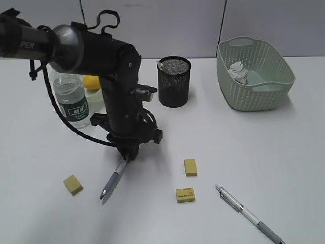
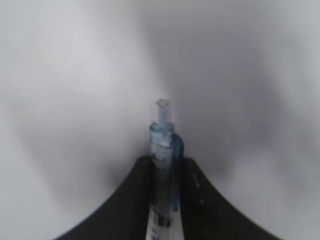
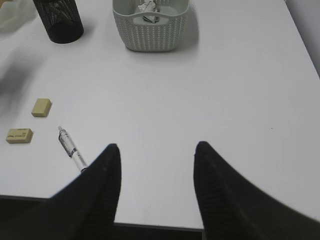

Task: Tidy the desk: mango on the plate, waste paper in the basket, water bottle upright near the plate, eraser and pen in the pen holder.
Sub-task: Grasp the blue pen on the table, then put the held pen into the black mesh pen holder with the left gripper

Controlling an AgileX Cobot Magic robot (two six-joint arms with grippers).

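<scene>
The left gripper (image 1: 128, 154) is down at the desk (image 1: 244, 152) and its jaws are closed around the upper end of a blue-grey pen (image 1: 112, 180), which lies slanted in front and to the left of the pen holder (image 1: 174, 81); in the left wrist view the pen (image 2: 163, 165) sits tightly between the two dark fingers (image 2: 127, 200) with its clip and push button sticking out. The pen looks light, stiff and smooth, so I judge it can turn or slip in the grip; holding it near one end, as now, lets it hang and go tip-first into the holder, but a hold nearer the middle would swing less. The right gripper (image 3: 156, 165) hovers released, jaws wide apart, near the desk edge, with a second pen (image 3: 71, 149) lying well in front of the pen holder. Three yellow erasers (image 1: 190, 167) (image 1: 185, 195) (image 1: 73, 184) lie in front of the pen holder too; they seem small, soft and grippy, best pinched across the short sides. Left of the pen holder stand the water bottle (image 1: 70, 99) upright and the mango (image 1: 92, 82) behind the arm. The waste paper (image 1: 238, 71) is in the basket (image 1: 259, 91), right of the pen holder
</scene>
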